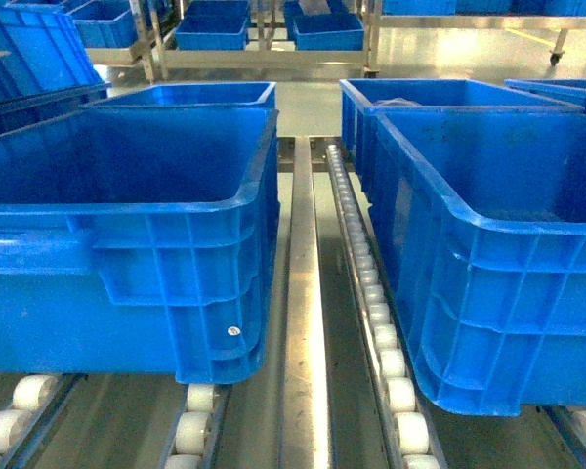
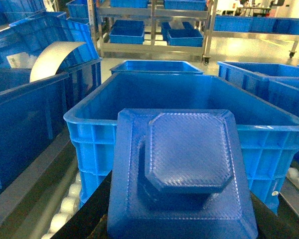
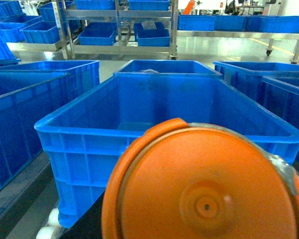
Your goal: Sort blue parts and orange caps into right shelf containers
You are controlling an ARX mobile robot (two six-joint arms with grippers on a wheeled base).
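A square blue part [image 2: 182, 169] with a raised octagonal top fills the lower left wrist view. My left gripper [image 2: 182, 233] is shut on it, and only its dark fingers [image 2: 89, 221] show at the part's sides. An empty container [image 2: 189, 132] stands just ahead of it. A round orange cap [image 3: 204, 186] fills the lower right wrist view, with my right gripper [image 3: 199, 234] shut on it in front of another empty container [image 3: 89, 144]. The head view shows both containers, left [image 1: 127, 254] and right [image 1: 498, 283], but neither gripper.
The crates sit on white roller tracks [image 1: 376, 313] with a metal rail [image 1: 304, 293] between them. More blue crates [image 1: 439, 93] stand behind and to the sides. One at the left holds a white curved sheet [image 2: 52, 59]. Metal racks [image 1: 264, 44] line the back.
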